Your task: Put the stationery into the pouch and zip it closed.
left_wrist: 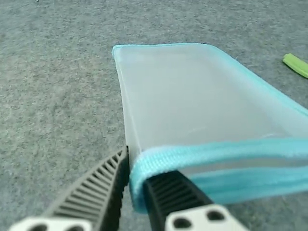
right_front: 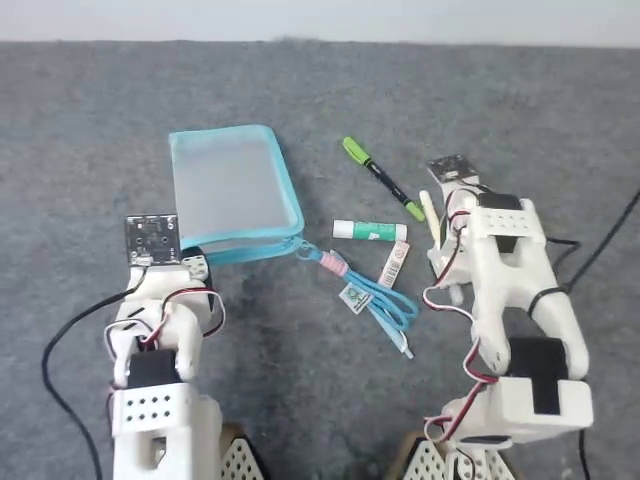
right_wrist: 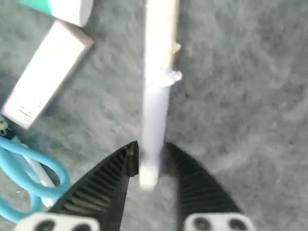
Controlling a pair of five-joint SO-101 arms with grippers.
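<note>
- A flat, rectangular pouch (right_front: 232,190) of frosted, see-through plastic with woven teal trim lies left of centre on the grey, felt-like tabletop (right_front: 320,90).
- The left tool (left_wrist: 136,163) is clamped on the teal edge at the pouch's near corner, with one ribbed black pad on each side of the trim.
- The right tool (right_wrist: 151,153) sits with its jaws slightly apart, astride the near end of a slim white pen (right_wrist: 157,72) that lies flat on the tabletop.
- Between the pouch and the right arm lie a green-and-black marker (right_front: 383,178), a green-and-white glue stick (right_front: 370,231) and a small, white, block-shaped eraser (right_front: 393,265). The eraser touches the glue stick.
- A looped blue lanyard (right_front: 388,302) runs from the pouch's corner past a pink fitting (right_front: 333,263) and a small tag (right_front: 353,297). It ends just beside the eraser, near the right tool.
</note>
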